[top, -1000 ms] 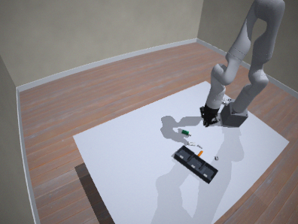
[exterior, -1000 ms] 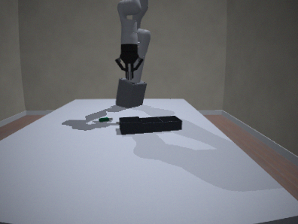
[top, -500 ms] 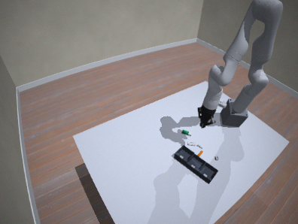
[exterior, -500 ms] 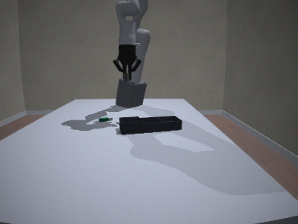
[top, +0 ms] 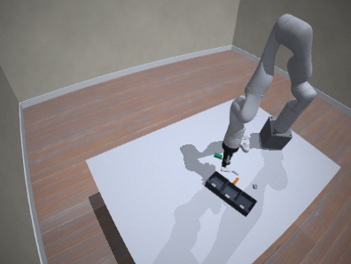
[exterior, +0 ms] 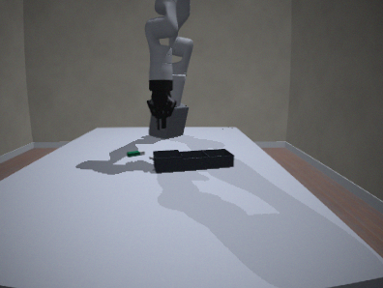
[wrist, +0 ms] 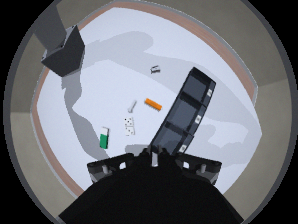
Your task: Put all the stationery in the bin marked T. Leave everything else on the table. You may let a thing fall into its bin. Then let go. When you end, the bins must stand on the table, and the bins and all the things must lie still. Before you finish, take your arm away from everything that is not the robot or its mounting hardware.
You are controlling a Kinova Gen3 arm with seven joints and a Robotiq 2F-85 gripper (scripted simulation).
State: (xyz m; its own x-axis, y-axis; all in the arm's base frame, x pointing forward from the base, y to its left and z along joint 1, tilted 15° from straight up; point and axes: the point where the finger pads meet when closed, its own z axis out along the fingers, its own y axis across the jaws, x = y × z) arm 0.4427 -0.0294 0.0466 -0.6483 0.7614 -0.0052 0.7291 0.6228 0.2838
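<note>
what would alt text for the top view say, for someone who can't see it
A grey jointed robot arm reaches down over a white table, its dark claw nearly shut and empty above a long black three-compartment bin. A small green block and a small orange stick lie near the bin.
</note>
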